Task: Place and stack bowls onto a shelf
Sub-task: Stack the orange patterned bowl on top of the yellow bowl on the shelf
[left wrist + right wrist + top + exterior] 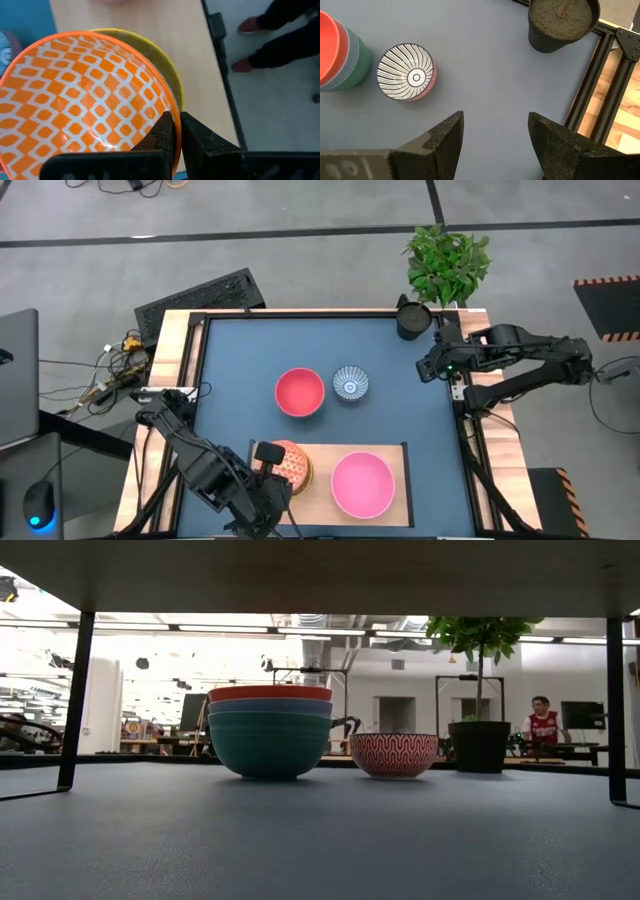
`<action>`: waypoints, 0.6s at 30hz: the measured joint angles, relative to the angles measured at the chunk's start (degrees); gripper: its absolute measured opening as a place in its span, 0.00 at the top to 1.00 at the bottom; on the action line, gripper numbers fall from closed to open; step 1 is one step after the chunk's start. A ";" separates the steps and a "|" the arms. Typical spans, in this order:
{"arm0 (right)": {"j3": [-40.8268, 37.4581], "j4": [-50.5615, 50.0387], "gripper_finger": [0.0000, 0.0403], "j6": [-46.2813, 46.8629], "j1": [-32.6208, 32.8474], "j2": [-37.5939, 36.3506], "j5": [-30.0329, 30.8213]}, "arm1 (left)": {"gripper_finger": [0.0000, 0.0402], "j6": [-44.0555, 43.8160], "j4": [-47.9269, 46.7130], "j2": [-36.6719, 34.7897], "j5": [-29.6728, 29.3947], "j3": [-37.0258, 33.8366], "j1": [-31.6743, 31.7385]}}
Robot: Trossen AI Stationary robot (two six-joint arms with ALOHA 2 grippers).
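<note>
The pale wooden shelf [322, 455] lies at the table's near edge. A wide pink bowl [362, 483] stands on its right half. On its left half is a yellow bowl [162, 60], and over it an orange-lattice bowl [85, 105], on which my left gripper [176, 131] is shut. Mid-table stands a stack of wide bowls [300, 392], red on top, with a blue-and-white radial-striped bowl [350, 383] to its right. My right gripper [495, 135] hangs open, holding nothing, over the table's right side. My left gripper pinches the orange-lattice bowl's rim [172, 107] with one finger [161, 134] inside the bowl and one [197, 140] outside. The fingers slant steeply down from the near left. The bowl is over the yellow bowl, mouth up; whether it rests in it I cannot tell.
A dark pot [413, 318] with a green plant stands at the table's far right corner. A black frame rail [455, 395] runs along the table's edges. Bare blue tabletop [240, 360] lies left of the stack. A person [543, 725] sits far off in the room.
</note>
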 joint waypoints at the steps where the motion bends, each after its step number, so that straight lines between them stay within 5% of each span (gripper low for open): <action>1: 0.00 0.00 0.38 0.00 0.00 0.00 0.00 | 1.00 -0.02 0.03 -0.03 -0.73 0.00 0.09; 18: 0.00 0.02 0.38 -0.40 0.00 -0.01 0.02 | 1.00 2.92 3.84 -0.05 -0.15 0.00 0.38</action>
